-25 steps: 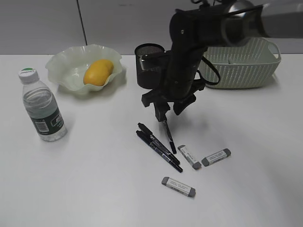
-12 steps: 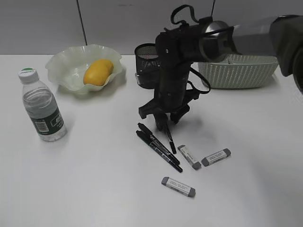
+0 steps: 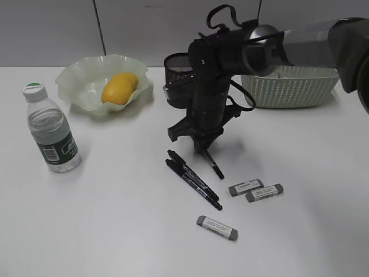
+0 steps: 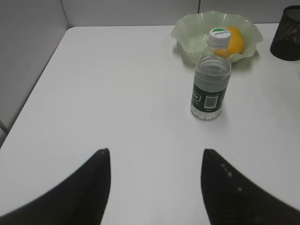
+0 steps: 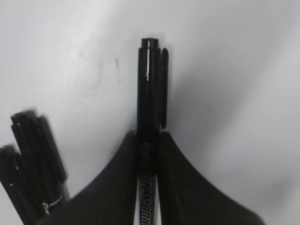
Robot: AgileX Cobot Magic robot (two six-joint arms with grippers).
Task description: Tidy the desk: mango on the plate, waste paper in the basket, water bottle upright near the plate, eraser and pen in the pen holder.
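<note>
The right gripper (image 3: pixel 203 145) is clamping down now, its jaws pinched tight on a black pen (image 5: pixel 149 93), where a second ago they were standing apart above it. The wrist view is showing the barrel squeezed between both fingers (image 5: pixel 124 178), cap end poking out ahead. And one eraser (image 3: pixel 245 187) has been knocked in the process: it was lying at a slant just by the pens and is now sitting flat right beside the second eraser (image 3: pixel 263 192), with the third (image 3: pixel 217 227) alone nearer the camera. Two more pens (image 3: pixel 193 180) are lying together on the desk (image 3: pixel 115 219), just left of the gripped one. So the pen step is under way; I'd judge a lift and a short carry to the pen holder (image 3: pixel 180 78), standing just behind the arm, comes next. The mango (image 3: pixel 120 88) is sitting in the plate (image 3: pixel 75 78), the water bottle (image 3: pixel 52 135) is standing upright near it, and the basket (image 3: pixel 288 86) is waiting at far right; its contents I can't make out. The left gripper (image 4: pixel 154 187) is hanging unclenched and empty, well back from the bottle.
</note>
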